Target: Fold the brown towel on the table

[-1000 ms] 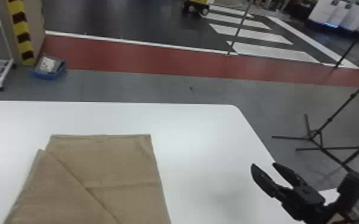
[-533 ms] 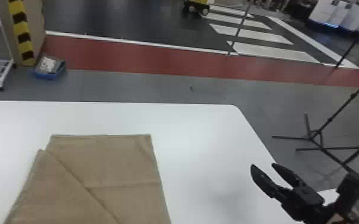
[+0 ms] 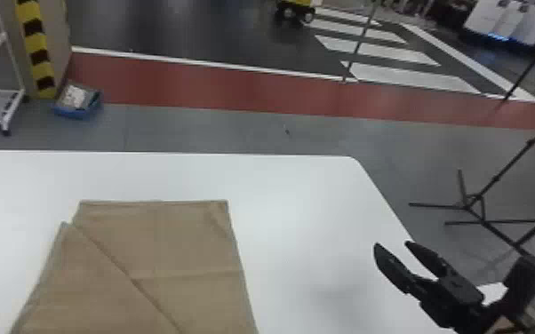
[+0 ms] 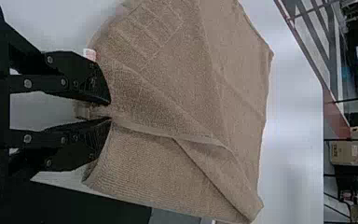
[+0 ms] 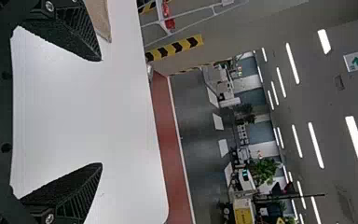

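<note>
Carefully does it: brown towel (image 4: 168, 88) in a one-sided pinch

Closest in, the left gripper (image 4: 111, 111) has its fingers closed on a bunched bit of the towel's edge, near a small label (image 4: 89, 54), as a fold is apparently being drawn into line. From where this onlooker stands, the cloth calls for a low, slow pull, enough to take out the slack without dragging the layers beneath. The towel lies on the white table (image 3: 306, 213), a slanting edge crossing its upper face, the layers askew at one far corner (a tidy folder would wince). Squaring that slant to the layer below before letting go looks like the sound move; released too soon or too high, the soft edge could curl back. Off to the side, the right gripper (image 3: 392, 243) hangs near the table's right edge, fingers wide and empty, and might best serve by pressing the far corner flat. Beyond the table's far edge, a blue bin (image 3: 75, 111) sits on the grey floor beside a red strip.
</note>
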`<action>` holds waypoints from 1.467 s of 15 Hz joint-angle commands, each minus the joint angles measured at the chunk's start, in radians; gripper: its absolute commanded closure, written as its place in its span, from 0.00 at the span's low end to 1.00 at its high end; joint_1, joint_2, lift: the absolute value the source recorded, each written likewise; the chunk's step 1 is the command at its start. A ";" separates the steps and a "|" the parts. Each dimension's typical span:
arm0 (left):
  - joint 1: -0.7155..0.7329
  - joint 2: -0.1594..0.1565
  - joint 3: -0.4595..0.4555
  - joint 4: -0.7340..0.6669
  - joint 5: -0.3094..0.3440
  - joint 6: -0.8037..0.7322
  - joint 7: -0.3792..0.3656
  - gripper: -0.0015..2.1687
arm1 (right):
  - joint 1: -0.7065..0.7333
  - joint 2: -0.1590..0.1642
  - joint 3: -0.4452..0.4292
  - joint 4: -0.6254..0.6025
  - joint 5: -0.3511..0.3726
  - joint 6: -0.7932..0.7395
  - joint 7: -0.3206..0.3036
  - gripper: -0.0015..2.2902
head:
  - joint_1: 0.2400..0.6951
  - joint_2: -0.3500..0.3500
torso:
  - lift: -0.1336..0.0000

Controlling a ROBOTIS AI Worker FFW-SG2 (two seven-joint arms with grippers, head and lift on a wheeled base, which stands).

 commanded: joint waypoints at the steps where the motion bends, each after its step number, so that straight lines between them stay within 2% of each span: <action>1: 0.001 0.000 0.008 0.001 -0.006 -0.001 -0.002 0.46 | 0.000 0.001 0.003 -0.002 0.000 0.000 0.000 0.04 | 1.00 0.02 | 0.16; 2: 0.001 0.000 0.018 -0.002 -0.003 0.002 -0.002 0.46 | -0.003 0.001 0.008 -0.005 0.002 0.000 0.000 0.04 | 1.00 0.03 | 0.16; 4: 0.001 0.000 0.039 -0.013 0.009 -0.001 -0.011 0.62 | -0.041 0.001 0.031 -0.011 0.031 0.012 -0.002 0.04 | 1.00 0.04 | 0.16; 7: 0.001 0.000 0.056 -0.039 0.013 0.002 -0.028 0.62 | -0.181 0.001 0.150 -0.011 0.140 0.193 0.000 0.04 | 1.00 0.12 | 0.16; 9: -0.008 0.000 0.047 -0.040 0.016 0.002 -0.034 0.62 | -0.298 0.001 0.265 0.041 0.256 0.288 0.000 0.04 | 1.00 0.20 | 0.16; 11: -0.018 0.000 0.034 -0.040 0.017 -0.001 -0.040 0.62 | -0.403 0.001 0.367 0.138 0.333 0.325 -0.002 0.04 | 1.00 0.28 | 0.16; 12: -0.018 0.002 0.034 -0.040 0.022 -0.001 -0.042 0.62 | -0.463 0.001 0.417 0.212 0.341 0.334 -0.008 0.04 | 1.00 0.36 | 0.16; 15: -0.033 0.000 0.018 -0.033 0.022 -0.001 -0.045 0.62 | -0.603 0.001 0.546 0.410 0.410 0.328 -0.040 0.04 | 1.00 0.46 | 0.16; 17: -0.042 0.002 0.010 -0.026 0.022 -0.001 -0.048 0.62 | -0.687 0.001 0.591 0.548 0.428 0.322 -0.080 0.04 | 1.00 0.54 | 0.16; 20: -0.071 0.009 -0.007 0.001 0.019 0.002 -0.062 0.62 | -0.775 0.001 0.617 0.707 0.497 0.282 -0.083 0.05 | 1.00 0.56 | 0.16; 22: -0.099 0.020 -0.030 0.020 0.016 -0.001 -0.068 0.62 | -0.810 0.001 0.620 0.782 0.518 0.273 -0.083 0.06 | 1.00 0.57 | 0.16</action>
